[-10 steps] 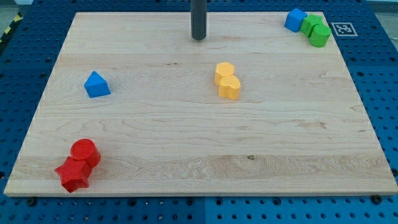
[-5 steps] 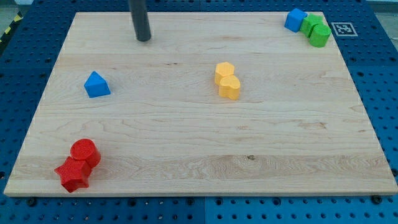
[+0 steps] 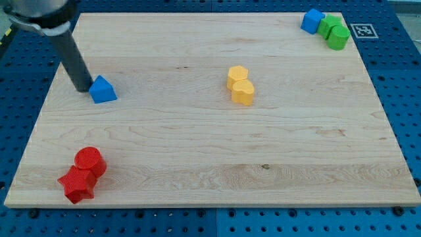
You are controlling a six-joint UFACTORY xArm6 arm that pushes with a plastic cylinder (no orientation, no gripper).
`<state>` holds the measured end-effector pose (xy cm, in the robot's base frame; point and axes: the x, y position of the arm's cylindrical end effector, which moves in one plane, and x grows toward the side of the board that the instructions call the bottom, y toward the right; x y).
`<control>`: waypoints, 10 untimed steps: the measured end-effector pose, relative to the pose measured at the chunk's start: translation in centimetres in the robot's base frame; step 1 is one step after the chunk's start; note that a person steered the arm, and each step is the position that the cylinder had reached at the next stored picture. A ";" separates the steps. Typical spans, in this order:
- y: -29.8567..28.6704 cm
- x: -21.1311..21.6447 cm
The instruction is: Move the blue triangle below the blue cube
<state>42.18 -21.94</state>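
Observation:
The blue triangle [image 3: 102, 89] lies on the wooden board [image 3: 210, 151] at the view's left. My tip [image 3: 83, 87] rests just left of the blue triangle, touching or nearly touching its left side. The rod leans up to the view's top left. The blue cube [image 3: 312, 20] sits at the board's top right corner, far from the triangle.
Two green blocks [image 3: 335, 31] sit against the blue cube's right side. Two yellow blocks [image 3: 240, 85] stand together near the board's middle. A red cylinder [image 3: 89, 160] and a red star [image 3: 77, 185] sit at the bottom left.
My tip has moved from the board's top middle to the left and down, arriving beside the blue triangle's left side. No block has moved.

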 end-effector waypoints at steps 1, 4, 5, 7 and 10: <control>5.3 0.6; 6.6 5.7; 8.9 5.6; 12.7 -2.4; 18.1 -3.6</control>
<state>38.60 -3.85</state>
